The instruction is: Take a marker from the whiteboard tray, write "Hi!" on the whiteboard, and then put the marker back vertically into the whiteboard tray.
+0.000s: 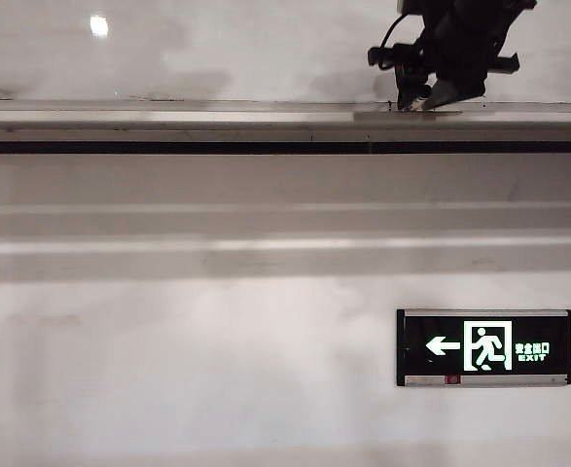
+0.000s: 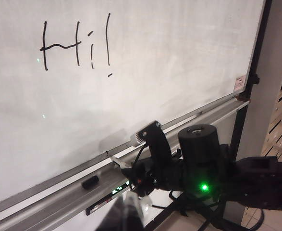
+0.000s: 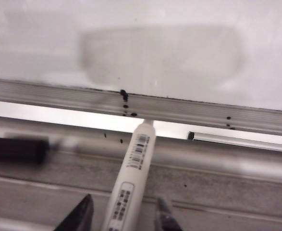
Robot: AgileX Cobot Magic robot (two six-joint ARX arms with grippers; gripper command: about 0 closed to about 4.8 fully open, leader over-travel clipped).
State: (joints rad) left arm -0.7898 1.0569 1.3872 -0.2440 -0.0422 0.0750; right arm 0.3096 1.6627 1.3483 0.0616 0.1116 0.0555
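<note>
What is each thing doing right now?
whiteboard, "Hi!" written on it.
marker, on the tray, not gripped.
whiteboard tray, holding the marker.
right gripper, open around the marker, at the tray.
left gripper, back from the board, closed and empty.
exit sign, lit.

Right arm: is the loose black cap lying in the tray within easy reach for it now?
Probably yes. The right gripper sits at the whiteboard tray with the marker between its parted fingers; the black cap lies close beside it in the same channel, nothing between. The marker is not gripped.
</note>
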